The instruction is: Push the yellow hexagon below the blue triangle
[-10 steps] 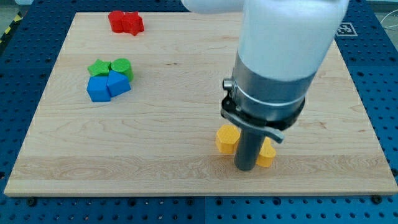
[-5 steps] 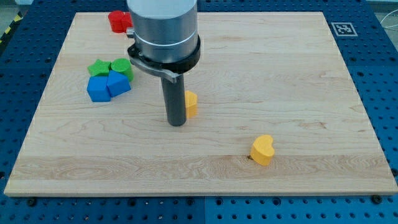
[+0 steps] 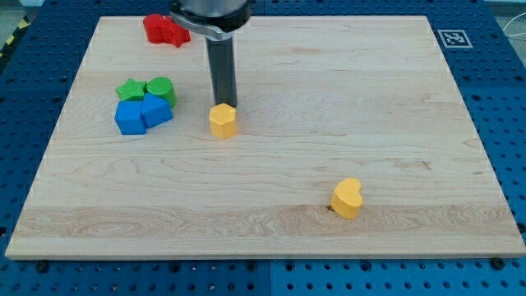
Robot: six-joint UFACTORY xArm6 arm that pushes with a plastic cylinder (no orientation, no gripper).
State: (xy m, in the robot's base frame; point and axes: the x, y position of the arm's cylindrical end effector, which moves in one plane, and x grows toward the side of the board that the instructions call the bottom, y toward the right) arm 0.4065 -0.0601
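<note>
The yellow hexagon (image 3: 223, 120) lies left of the board's middle, a short way right of the blue blocks. My tip (image 3: 224, 104) stands just above it in the view, touching or nearly touching its top edge. The blue triangle (image 3: 156, 110) sits in a cluster at the view's left, pressed against a blue cube (image 3: 129, 117) on its left. The hexagon is to the right of the triangle, slightly lower in the view.
A green star (image 3: 131, 89) and a green cylinder (image 3: 161, 87) sit directly above the blue blocks. Two red blocks (image 3: 167, 29) lie at the board's top left. A yellow heart (image 3: 348, 198) lies at the lower right.
The rod has swung from the lower right to the upper left. The yellow hexagon has slid left and up with it; the yellow heart stayed behind. My tip now stands above the hexagon.
</note>
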